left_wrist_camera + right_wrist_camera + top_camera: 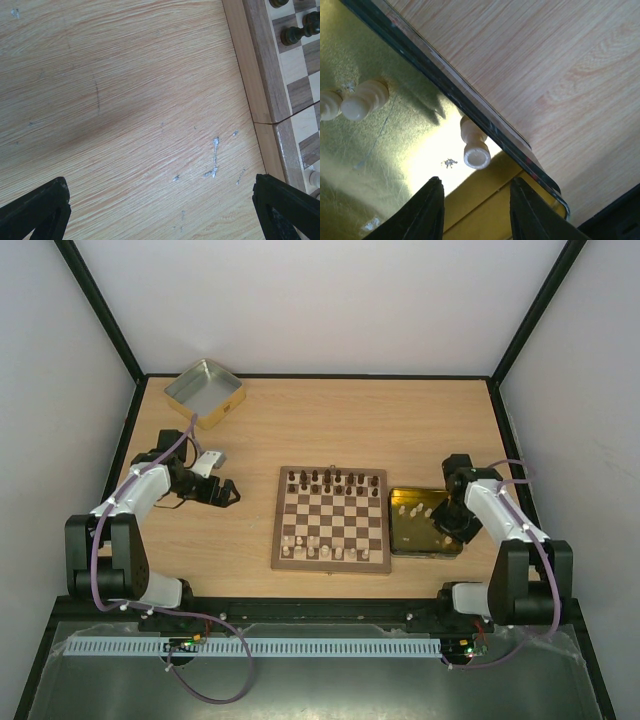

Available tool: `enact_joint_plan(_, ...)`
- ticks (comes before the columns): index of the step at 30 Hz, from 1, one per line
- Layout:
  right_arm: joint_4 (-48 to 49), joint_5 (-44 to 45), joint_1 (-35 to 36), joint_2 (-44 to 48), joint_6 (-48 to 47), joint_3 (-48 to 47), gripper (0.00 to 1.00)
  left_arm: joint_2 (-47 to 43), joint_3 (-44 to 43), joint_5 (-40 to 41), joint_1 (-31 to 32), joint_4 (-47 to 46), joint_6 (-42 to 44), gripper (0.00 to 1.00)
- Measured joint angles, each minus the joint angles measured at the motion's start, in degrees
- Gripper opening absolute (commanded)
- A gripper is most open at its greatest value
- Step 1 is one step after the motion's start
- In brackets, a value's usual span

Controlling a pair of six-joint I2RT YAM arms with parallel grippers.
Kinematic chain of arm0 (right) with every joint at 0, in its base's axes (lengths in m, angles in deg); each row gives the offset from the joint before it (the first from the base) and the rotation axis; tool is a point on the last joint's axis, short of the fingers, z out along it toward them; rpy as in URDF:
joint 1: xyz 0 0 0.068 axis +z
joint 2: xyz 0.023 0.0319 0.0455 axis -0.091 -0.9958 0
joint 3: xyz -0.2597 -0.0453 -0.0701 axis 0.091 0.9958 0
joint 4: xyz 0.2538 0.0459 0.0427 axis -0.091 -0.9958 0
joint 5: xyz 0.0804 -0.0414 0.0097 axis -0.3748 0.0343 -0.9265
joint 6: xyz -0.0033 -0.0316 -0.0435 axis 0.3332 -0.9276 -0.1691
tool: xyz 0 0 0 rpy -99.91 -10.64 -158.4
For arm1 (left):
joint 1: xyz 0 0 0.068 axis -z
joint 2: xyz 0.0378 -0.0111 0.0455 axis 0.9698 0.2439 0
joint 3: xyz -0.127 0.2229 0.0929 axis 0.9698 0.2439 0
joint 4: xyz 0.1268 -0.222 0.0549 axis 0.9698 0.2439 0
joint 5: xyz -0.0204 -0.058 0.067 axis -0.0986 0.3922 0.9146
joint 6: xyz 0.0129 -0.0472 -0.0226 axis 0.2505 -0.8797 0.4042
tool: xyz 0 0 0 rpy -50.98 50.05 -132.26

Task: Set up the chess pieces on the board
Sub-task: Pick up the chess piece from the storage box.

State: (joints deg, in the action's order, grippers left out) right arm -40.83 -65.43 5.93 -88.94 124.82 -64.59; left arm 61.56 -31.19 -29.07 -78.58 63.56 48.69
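silver tin (220, 412): sits at the far left corner of the table (400, 430), well apart from the play; it looks empty, so it seems to be out of use.
left gripper (226, 493): parked low over bare wood just left of the board, jaws spread wide with nothing between them; it seems to be waiting clear of the squares.
board (330, 562): lies flat at the middle of the table, between the two arms so either can reach it.
dark chessmen (330, 480): stand along the far two rows, which look filled or nearly so.
pale chessmen on the board (312, 541): only a scatter stands on the near rows, with gaps, so the pale side looks unfinished.
gold tray (408, 540): rests just beside the board's right edge, serving as the store for unplaced men.
two more pale men (362, 100): lie on their sides on the tray floor, left of the target.
pale pawn (474, 145): lies tipped over, base towards the wrist camera, close against the tray's wall.
right gripper (476, 182): hangs over the tray's near right corner, jaws partly apart and gripping nothing, lined up on the pawn just ahead of them.
judgement: the wall leaves little room for one finger, so the pick probably needs care.
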Motion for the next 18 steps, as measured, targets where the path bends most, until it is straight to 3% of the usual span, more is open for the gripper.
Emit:
enact_joint_plan(14,4.0,1.1,-1.4,-4.2,-0.2,0.0,0.30,0.0,0.0,-0.2,-0.6,0.0,0.2,0.99)
enact_joint_plan(18,4.4,1.2,-1.6,-4.2,-0.3,0.0,0.25,0.1,0.0,-0.3,-0.6,0.0,0.2,0.99)
